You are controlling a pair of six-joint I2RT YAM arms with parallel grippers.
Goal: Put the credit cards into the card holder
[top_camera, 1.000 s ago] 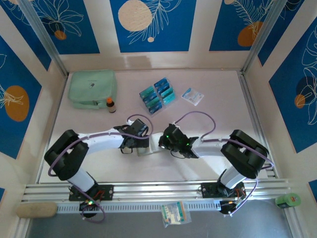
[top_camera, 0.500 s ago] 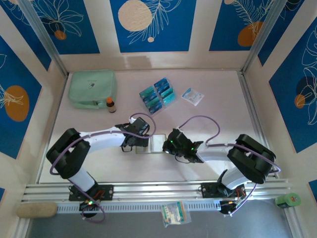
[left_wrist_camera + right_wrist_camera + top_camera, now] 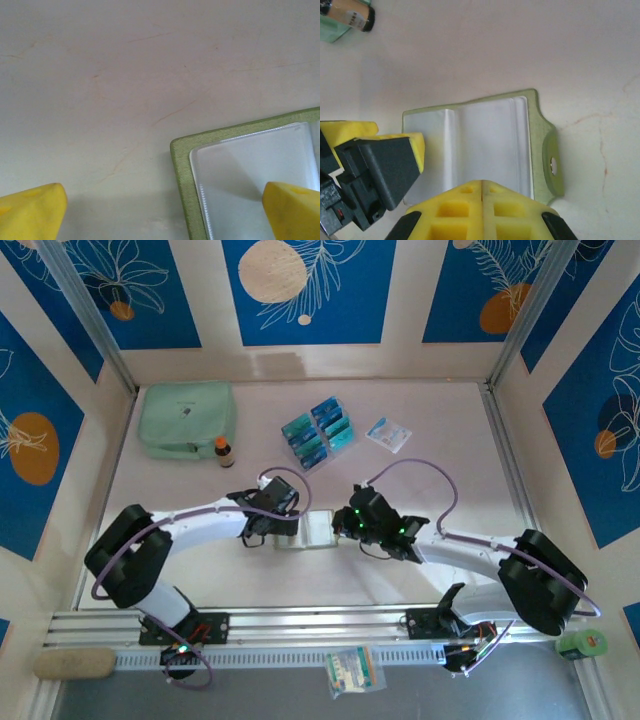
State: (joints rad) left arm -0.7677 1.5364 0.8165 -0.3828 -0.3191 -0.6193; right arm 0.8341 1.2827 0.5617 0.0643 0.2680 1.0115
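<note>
The pale pinkish worktop (image 3: 440, 480) is being used as a flat backing for everything. At its far left, the large mint-green zip pouch (image 3: 186, 418) is being left well apart from the work. Near the far middle, the teal and blue rectangular credit cards (image 3: 328, 422) are being kept stacked in a clear plastic tiered stand (image 3: 303, 454). They are not yet being taken, and none is being carried by either arm.

The small olive-green folding card holder (image 3: 485, 145) is being laid open and flat near the middle of the worktop, between the two arms. Its pale clear pockets are being turned upward, presumably so that cards can be slid in.

The left claw (image 3: 162, 212) is being held released, jaws wide, straddling a corner of the card holder. One yellow finger (image 3: 292, 210) is being set over a clear pocket, the other over bare worktop. By the look of it, the holder is being pinned open in this way.

The right claw (image 3: 482, 189) is being kept clenched on nothing, its tips being poised at one edge of the pockets, probably for pressing the fold flat. The pale round snap button (image 3: 553, 165) is being left exposed on the outer tab.
</note>
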